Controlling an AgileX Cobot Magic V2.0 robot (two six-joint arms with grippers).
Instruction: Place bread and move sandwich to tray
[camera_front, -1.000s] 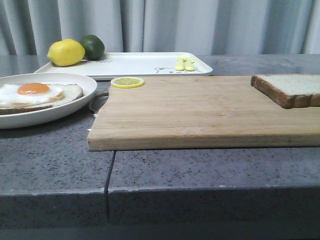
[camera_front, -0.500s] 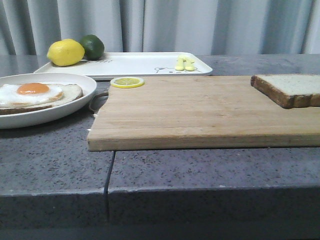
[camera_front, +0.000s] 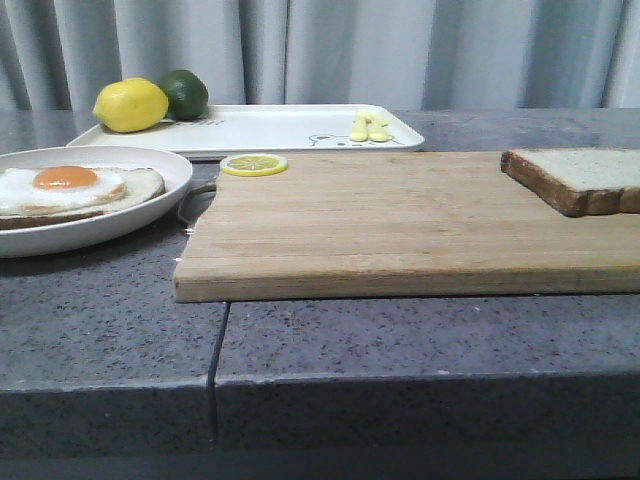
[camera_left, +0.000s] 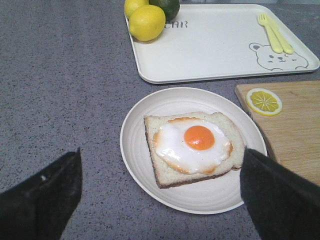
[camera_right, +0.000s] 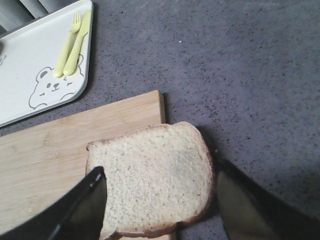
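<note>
Here, my right tool (camera_right: 160, 207) spread wide over the bread (camera_right: 152, 177) on the cutting board (camera_front: 400, 215), my left tool (camera_left: 160, 190) spread wide over the sandwich (camera_left: 192, 147) beside that board.

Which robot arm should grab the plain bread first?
Probably the right. The right gripper hangs open directly over the bread, fingers either side. The left gripper hangs over the sandwich.
</note>
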